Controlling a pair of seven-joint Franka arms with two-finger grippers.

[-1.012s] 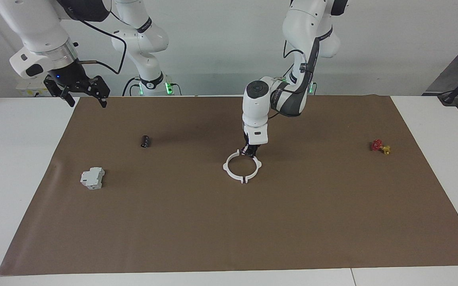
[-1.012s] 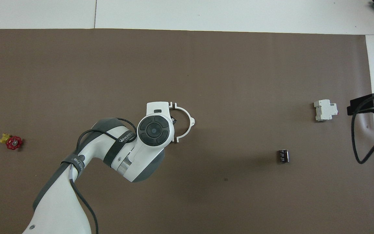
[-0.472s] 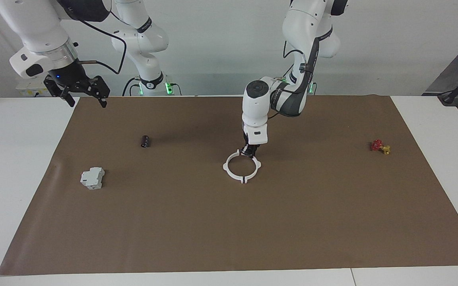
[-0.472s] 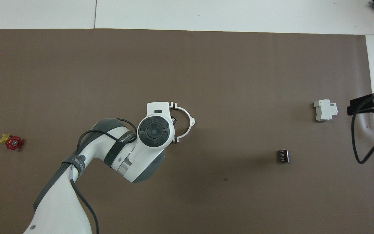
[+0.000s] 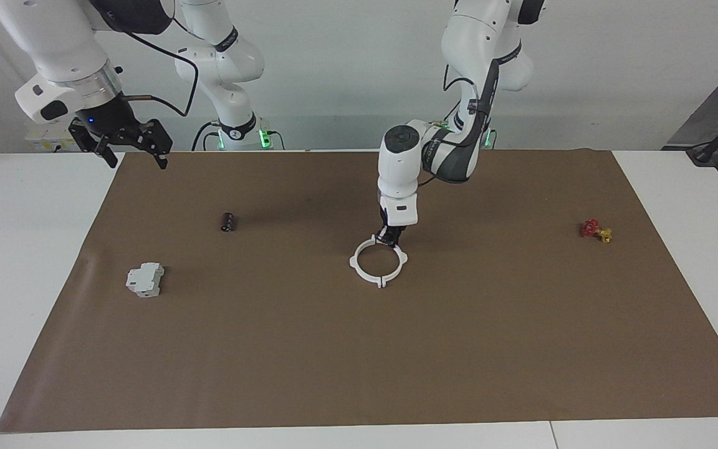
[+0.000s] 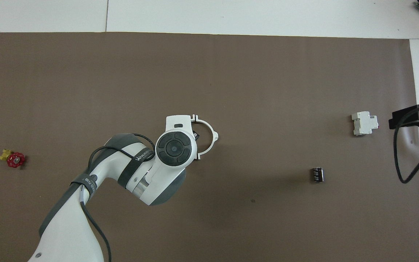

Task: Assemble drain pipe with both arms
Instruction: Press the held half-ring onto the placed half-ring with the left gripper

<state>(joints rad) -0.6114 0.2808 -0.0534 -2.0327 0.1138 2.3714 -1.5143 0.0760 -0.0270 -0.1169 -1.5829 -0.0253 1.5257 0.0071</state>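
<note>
White ring (image 5: 379,261) (image 6: 206,137), the drain pipe, lies flat on the brown mat (image 5: 359,349) (image 6: 231,72) near the table's middle, its two half-arcs closed into one tabbed circle. Left gripper (image 5: 389,237) (image 6: 194,134) stands down at the ring's edge nearest the robots, at the joint of the two arcs; its tips are at the ring there, whether pinching it or just touching cannot be told. From overhead the left arm's wrist covers half of the ring. The arm comes in from its base at the robots' edge and bends down to the mat.

Black cylinder (image 5: 228,221) (image 6: 317,174) lies on the mat toward the right arm's end, nearer the robots than the ring. Grey-white box (image 5: 145,279) (image 6: 364,123) sits still closer to that end of the table, near the mat's side edge, farther from the robots than the cylinder. Red and yellow valve (image 5: 596,230) (image 6: 12,158) sits on the mat toward the left arm's end, well apart from the ring.

Right gripper (image 5: 133,156) hangs in the air at the mat's side edge, right arm's end, fingers spread, nothing in them. That arm waits. White tabletop (image 5: 16,249) shows around the mat on all sides but the robots' edge.
</note>
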